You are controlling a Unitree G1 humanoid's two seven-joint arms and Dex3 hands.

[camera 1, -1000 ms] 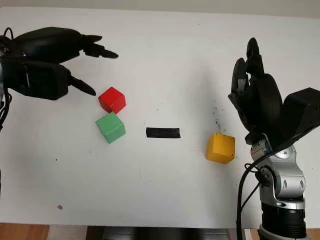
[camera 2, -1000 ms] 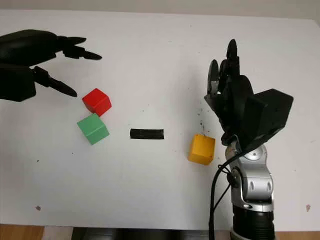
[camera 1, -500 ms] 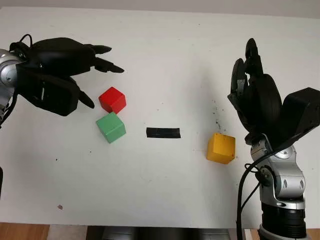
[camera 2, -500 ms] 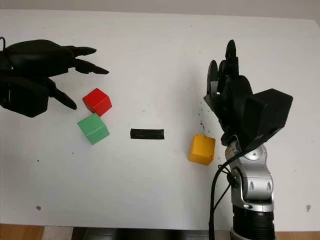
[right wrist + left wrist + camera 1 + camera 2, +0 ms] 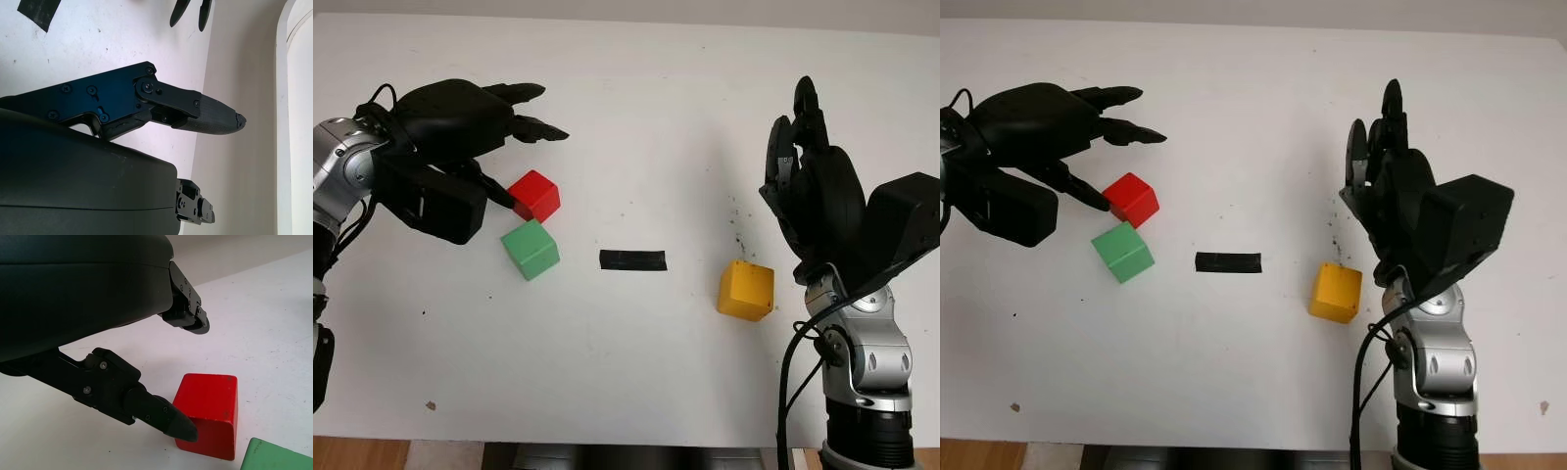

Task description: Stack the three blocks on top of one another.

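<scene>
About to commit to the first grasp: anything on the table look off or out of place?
Nothing alarming. Red block and green block sit askew, corners nearly touching; yellow block apart. A black tape strip and dark specks mark the table. Left hand open around red; right hand open.

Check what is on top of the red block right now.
Nothing is stacked on the red block; its top face is bare. The left hand, open, hovers over its far-left side, one fingertip at its side face; whether it touches is unclear.

Bright, even light; soft shadows, sharp focus.
</scene>
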